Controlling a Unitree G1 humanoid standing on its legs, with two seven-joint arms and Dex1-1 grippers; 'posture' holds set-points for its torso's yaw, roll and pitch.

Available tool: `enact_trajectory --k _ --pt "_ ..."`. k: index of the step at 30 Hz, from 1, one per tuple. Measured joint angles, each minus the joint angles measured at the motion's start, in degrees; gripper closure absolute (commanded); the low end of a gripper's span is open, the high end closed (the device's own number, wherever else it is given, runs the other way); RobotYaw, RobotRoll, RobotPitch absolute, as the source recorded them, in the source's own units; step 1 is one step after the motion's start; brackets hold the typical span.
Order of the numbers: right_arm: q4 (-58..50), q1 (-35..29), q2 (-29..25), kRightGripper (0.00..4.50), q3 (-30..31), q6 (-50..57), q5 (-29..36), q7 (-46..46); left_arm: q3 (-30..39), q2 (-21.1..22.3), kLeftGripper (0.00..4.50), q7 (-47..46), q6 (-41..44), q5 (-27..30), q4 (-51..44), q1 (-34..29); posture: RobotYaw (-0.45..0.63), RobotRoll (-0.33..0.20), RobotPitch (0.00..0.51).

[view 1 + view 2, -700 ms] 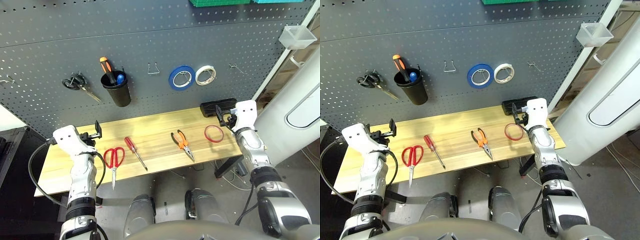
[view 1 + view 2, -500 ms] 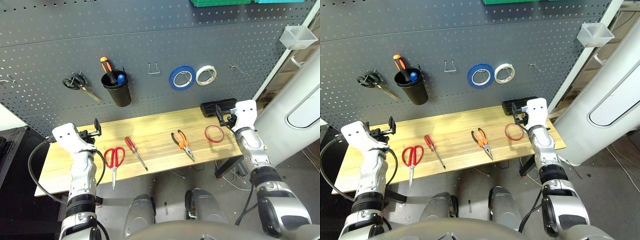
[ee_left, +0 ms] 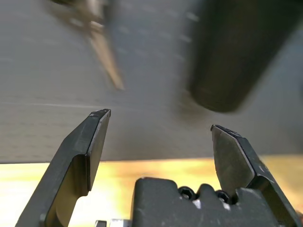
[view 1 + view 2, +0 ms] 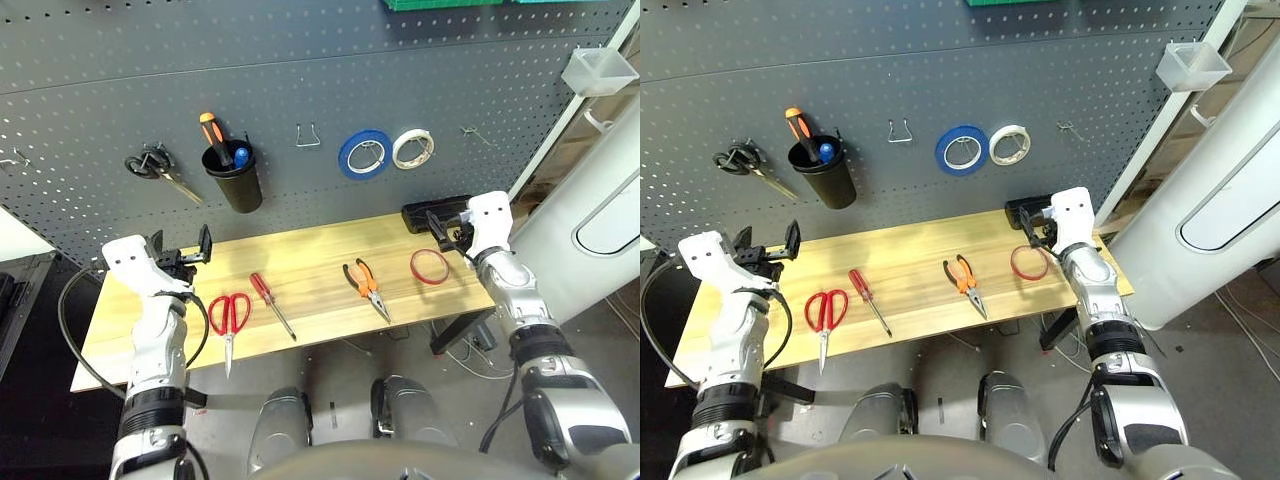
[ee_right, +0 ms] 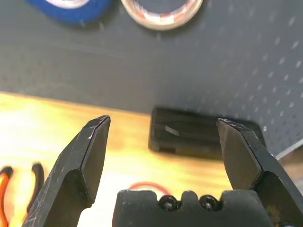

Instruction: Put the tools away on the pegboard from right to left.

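left tool (image 3: pixel 162 124) and right tool (image 5: pixel 164 120), each with fingers spread apart, at the ends of forearms extended forward over the desk (image 4: pixel 320 262).

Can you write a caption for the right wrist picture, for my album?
Open right gripper above the wooden table, black case beyond.

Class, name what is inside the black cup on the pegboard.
The black cup holds an orange-and-black handle and something blue; its walls hide their lower ends.
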State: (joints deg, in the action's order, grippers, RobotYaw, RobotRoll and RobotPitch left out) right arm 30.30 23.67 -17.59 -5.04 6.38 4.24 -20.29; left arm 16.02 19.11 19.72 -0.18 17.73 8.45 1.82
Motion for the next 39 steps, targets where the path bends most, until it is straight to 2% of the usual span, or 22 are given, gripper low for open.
enact_trajectory --k 6,12,14,18,24,27,29,37,39 --pt "-4.3 1.6 -2.7 0.0 2.1 16.8 0.2 -3.7 -4.0 6.1 0.04 10.0 11.9 4.9 -10.1 -1.3 -0.06 0.0 0.194" --pt "-1.4 4.6 -3.8 0.0 5.2 28.8 -0.3 -6.8 -6.5 10.8 0.04 16.5 21.2 9.0 -18.8 -1.8 -0.05 0.0 0.222" --pt "0.8 5.5 -3.4 0.0 6.8 29.5 -1.0 -7.1 -7.2 11.4 0.04 17.8 22.6 9.5 -20.0 -2.0 -0.04 0.0 0.229" --pt "11.7 11.1 0.2 0.0 9.3 26.1 -3.5 -6.2 -8.3 12.8 0.04 20.8 25.7 11.5 -24.1 -2.8 0.0 0.0 0.229" --pt "27.2 17.0 3.3 0.0 9.0 19.4 -4.6 -3.8 -9.1 13.8 0.04 22.4 26.5 11.6 -26.5 -5.3 0.06 0.0 0.217" --pt "33.1 17.8 4.0 0.66 9.0 16.4 -5.6 -2.7 -9.3 14.5 0.0 22.9 27.8 11.9 -28.8 -7.3 0.08 0.0 0.213" --pt "35.0 18.5 4.2 1.29 9.0 14.8 -6.2 -2.0 -9.3 15.0 0.0 23.1 28.3 12.0 -29.9 -7.6 0.09 0.0 0.21" --pt "37.7 19.5 5.4 4.37 8.1 12.3 -6.6 -1.1 -9.3 16.6 0.0 24.6 28.9 12.1 -30.6 -8.5 0.08 0.0 0.197" --pt "37.6 19.5 5.2 4.44 7.9 12.3 -6.6 -1.3 -9.4 16.6 0.0 24.8 28.5 11.8 -30.0 -8.1 0.05 0.0 0.185"
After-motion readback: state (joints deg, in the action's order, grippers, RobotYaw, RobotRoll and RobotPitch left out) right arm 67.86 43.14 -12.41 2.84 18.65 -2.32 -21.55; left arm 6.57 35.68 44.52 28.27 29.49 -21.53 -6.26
